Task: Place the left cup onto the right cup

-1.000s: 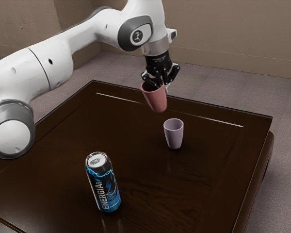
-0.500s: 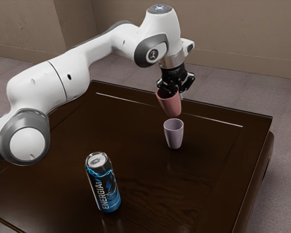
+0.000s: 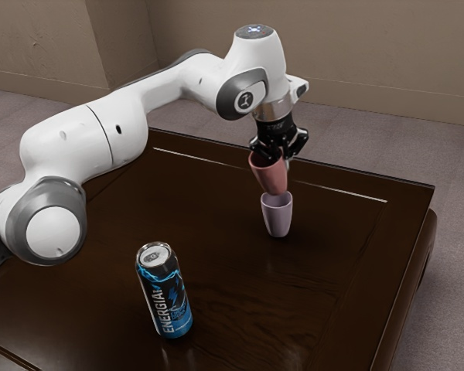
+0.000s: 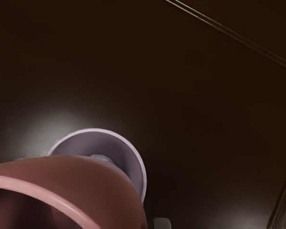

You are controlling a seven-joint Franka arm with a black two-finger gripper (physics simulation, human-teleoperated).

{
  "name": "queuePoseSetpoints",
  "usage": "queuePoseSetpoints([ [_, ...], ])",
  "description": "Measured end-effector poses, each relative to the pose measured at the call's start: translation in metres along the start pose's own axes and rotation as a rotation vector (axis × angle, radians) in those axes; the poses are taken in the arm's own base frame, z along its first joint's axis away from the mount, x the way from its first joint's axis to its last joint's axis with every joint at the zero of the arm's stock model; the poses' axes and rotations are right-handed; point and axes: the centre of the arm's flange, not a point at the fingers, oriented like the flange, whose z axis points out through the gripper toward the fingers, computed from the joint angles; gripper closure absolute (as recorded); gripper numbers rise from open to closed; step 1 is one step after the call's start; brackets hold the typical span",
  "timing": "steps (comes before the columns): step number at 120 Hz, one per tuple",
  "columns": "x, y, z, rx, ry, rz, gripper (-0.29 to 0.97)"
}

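Two cups meet over a dark desk (image 3: 336,270). The hand (image 3: 272,157) grips the pink cup (image 3: 269,175) by its rim, holding it tilted directly above the purple cup (image 3: 277,216), base at that cup's mouth. A blue drink can (image 3: 164,291) stands well apart from the purple cup.

- The exterior view stands high off a near corner of the table (image 3: 356,255), facing the far wall (image 3: 371,54), with the arm (image 3: 100,139) entering from the frame's left edge, below mid-height.
- The wrist view looks steeply down, very close over the pink cup (image 4: 62,191) and purple cup (image 4: 119,148).
- Both views share those cups and the table around them.
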Motion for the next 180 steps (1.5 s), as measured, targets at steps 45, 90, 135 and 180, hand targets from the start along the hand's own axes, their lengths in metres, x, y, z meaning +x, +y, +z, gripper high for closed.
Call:
queuePoseSetpoints([
  [45,-0.003,-0.002,0.018,0.024,-0.037,0.002,0.78],
  [90,-0.002,-0.002,0.025,0.025,-0.032,0.004,0.78],
  [135,0.004,-0.003,0.033,0.029,0.009,0.013,0.78],
  [180,0.004,-0.001,0.048,0.014,0.011,0.018,0.78],
])
